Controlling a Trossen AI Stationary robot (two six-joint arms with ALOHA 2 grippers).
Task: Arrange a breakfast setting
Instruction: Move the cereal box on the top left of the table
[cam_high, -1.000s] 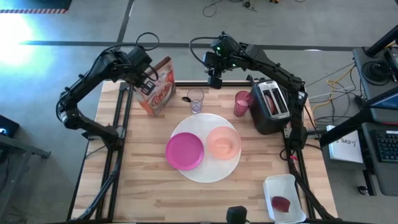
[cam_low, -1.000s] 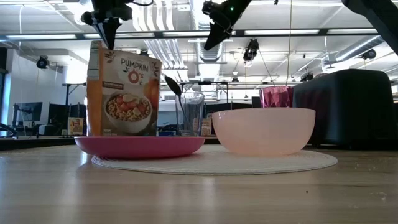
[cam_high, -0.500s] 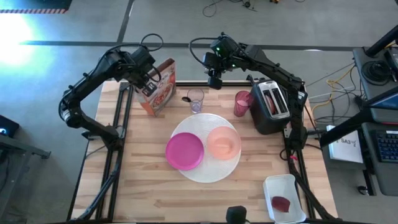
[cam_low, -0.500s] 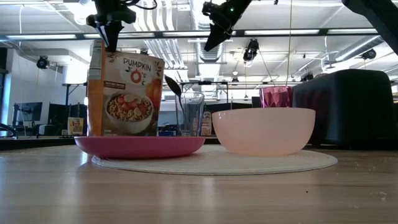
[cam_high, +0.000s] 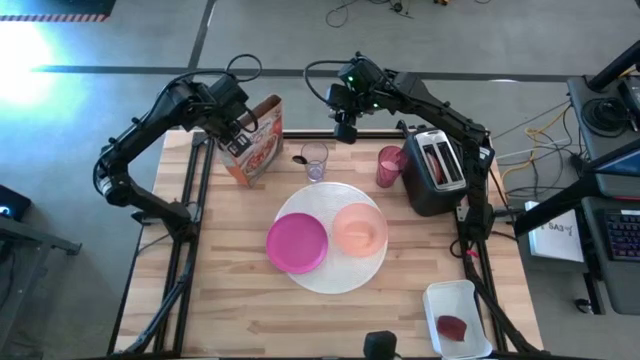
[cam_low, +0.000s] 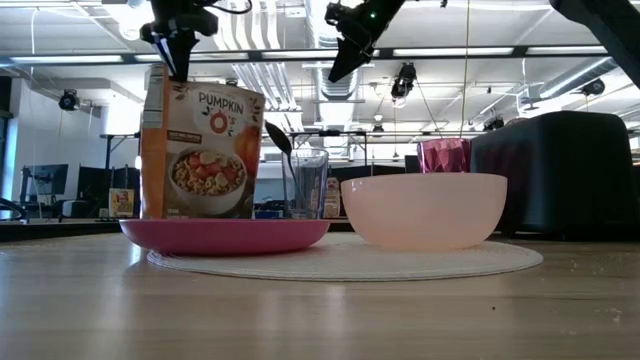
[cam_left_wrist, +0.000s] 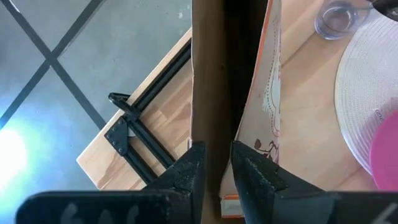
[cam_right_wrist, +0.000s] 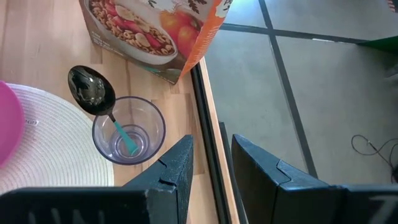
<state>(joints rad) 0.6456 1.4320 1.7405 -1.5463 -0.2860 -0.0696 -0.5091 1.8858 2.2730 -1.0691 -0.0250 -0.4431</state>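
From above, I have the left tool over the top edge of the orange cereal box, which stands upper left on the surface, beside the large white round mat with the magenta plate and peach bowl. The right tool waits at the back edge above the small clear glass, left of the translucent pink cup.

Level across the surface, the box looks upright, so I should let go fully before lifting straight up, or I may drag it over.

Through the left wrist camera, my fingers straddle the box's top panel; I cannot tell if they grip or are just clear.

Through the right wrist camera, that tool stands apart, empty, with the teal-handled spoon propped in the glass.
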